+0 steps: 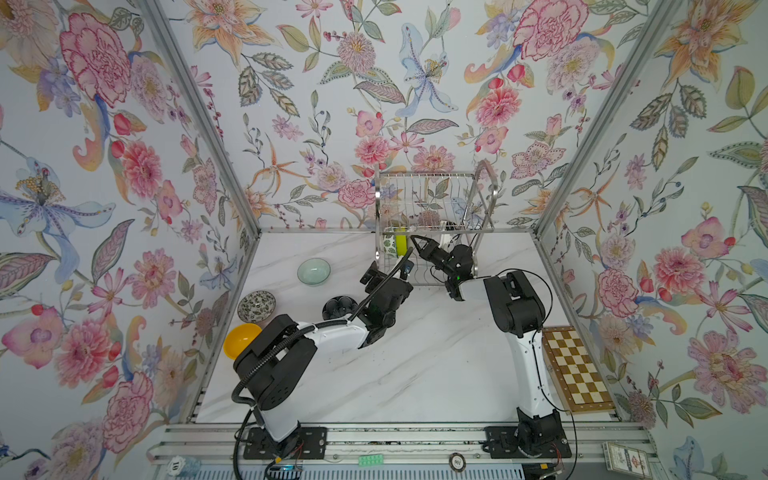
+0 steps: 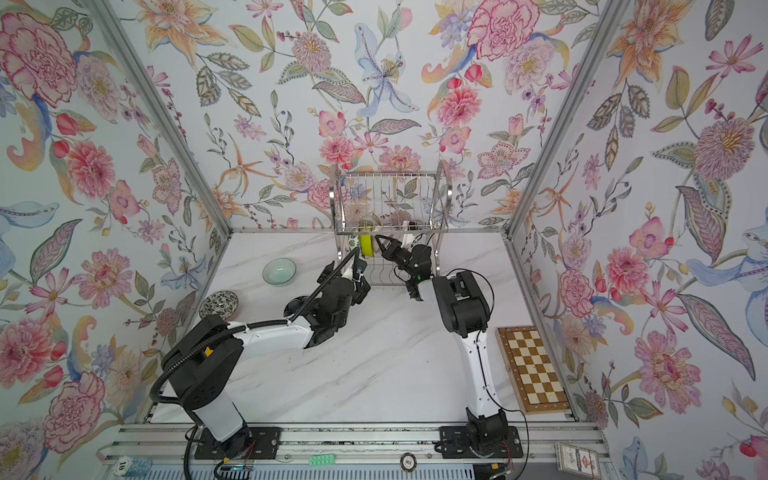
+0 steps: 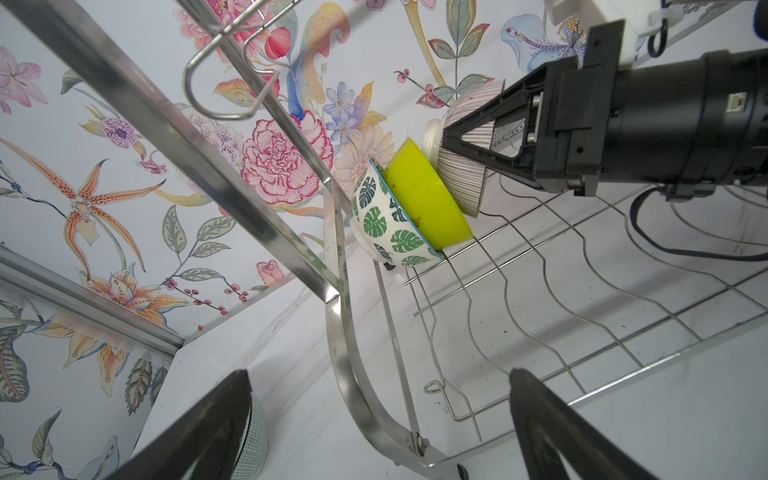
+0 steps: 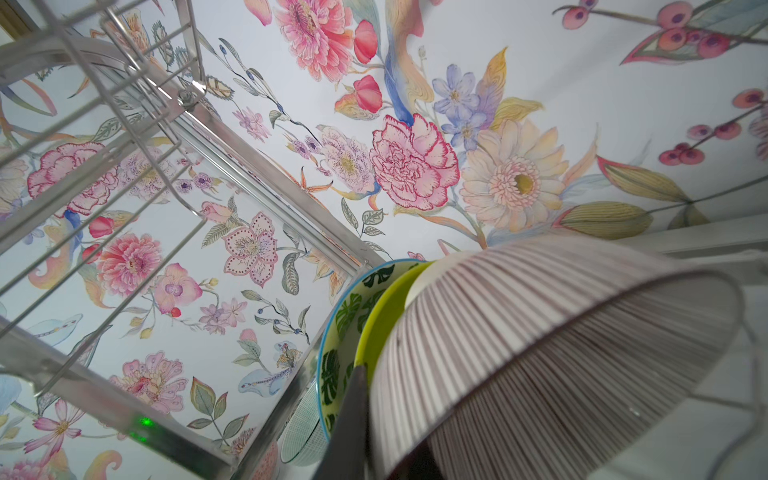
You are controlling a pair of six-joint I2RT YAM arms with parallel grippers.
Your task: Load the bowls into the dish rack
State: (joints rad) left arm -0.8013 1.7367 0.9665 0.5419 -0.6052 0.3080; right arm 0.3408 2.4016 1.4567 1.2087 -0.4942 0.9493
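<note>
Placement step: pink striped bowl (image 3: 463,183) is held on edge in the dish rack (image 3: 582,291) lower tier, just beside the lime bowl (image 3: 424,195), with the right gripper (image 3: 446,143) jaws clenched on its rim. Seating in a wire slot should be confirmed before release. Nothing is held by the left gripper (image 3: 380,374), jaws spread wide.

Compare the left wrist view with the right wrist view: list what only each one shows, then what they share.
Left wrist only: the right claw from outside, shut on the pink striped bowl; the spread of the wavy lower shelf; the open left claw.
Right wrist only: the leaf-print bowl from inside, a broad underside of the upper wire tier, a green glow on a rack bar.
Both: the dish rack frame, the floral wall, and the striped bowl, lime green bowl and leaf-print bowl standing on edge in a row.
</note>
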